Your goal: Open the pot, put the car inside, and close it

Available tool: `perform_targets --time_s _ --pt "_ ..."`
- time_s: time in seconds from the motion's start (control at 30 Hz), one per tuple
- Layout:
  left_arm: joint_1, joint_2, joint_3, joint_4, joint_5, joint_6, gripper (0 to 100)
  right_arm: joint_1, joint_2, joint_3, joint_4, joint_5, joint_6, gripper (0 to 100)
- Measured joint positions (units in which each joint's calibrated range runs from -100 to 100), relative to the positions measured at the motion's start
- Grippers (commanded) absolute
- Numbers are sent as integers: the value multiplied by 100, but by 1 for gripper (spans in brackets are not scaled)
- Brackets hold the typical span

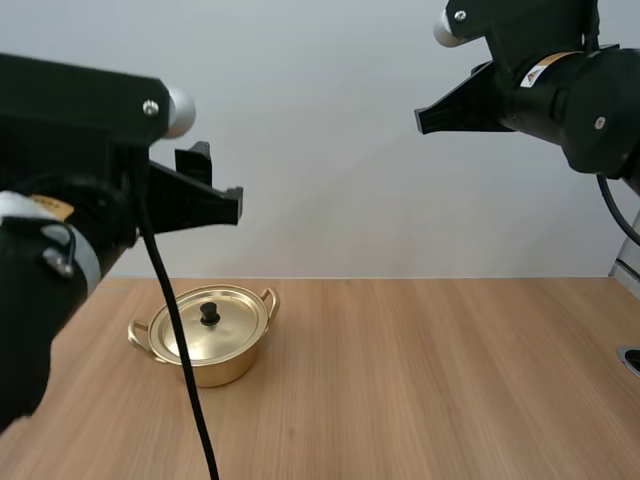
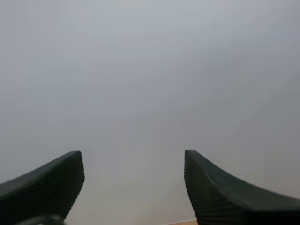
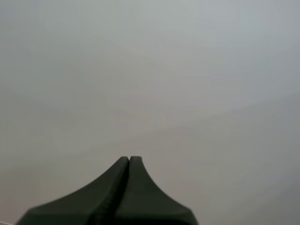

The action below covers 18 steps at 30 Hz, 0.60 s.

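Toward eight o'clock on the wooden table (image 1: 450,380), as the high view had it, stood the golden pot (image 1: 225,372), upright, its lid (image 1: 235,330) seated flat on the rim and the black knob (image 1: 209,313) rising from the lid's middle; its two ear handles (image 1: 270,297) pointed to about eight and two o'clock; the pot was the one thing resting on the table. My left gripper (image 2: 133,157) sat at about ten o'clock in the high view, on the pot's side of the table; its fingers (image 2: 56,183) stood wide apart, ribbed faces turned to each other, nothing between them; that spread suited a drop onto the knob, so I took the left one for the likelier to lift the lid. My right gripper (image 3: 129,159) was up at one o'clock, over the far bare side of the table; its fingers lay pressed together as one dark wedge, holding nothing. Each gripper hung high, well apart from the pot and touching nothing; I judged only the right one to be waiting, since the left was already moving toward the pot; the lid was still on. Nothing stood between the left gripper and the knob; the knob looked small, so a descent would have needed centring, or the fingers might have slipped on the lid's dome.
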Motion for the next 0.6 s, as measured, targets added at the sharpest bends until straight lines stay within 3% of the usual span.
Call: perform_targets --time_s 0.17,0.33,0.43,0.5,0.57,0.6 --pt "-269 -686 194 768 -115 -575 98 -34 0 0 43 90 0 0" --pt "-296 -887 544 1616 -35 -1322 94 -194 0 0 92 113 0 0" --pt "-296 -982 822 2117 -35 -1762 69 -194 -74 0 92 113 0 0" --pt "-296 -987 1037 2465 -35 -2075 38 -194 -146 0 92 113 0 0" --pt "-296 -987 1224 2795 -51 -2350 0 -194 -192 0 92 113 0 0" --pt "-296 -987 1316 2973 -51 -2508 0 -194 -196 0 92 162 0 0"
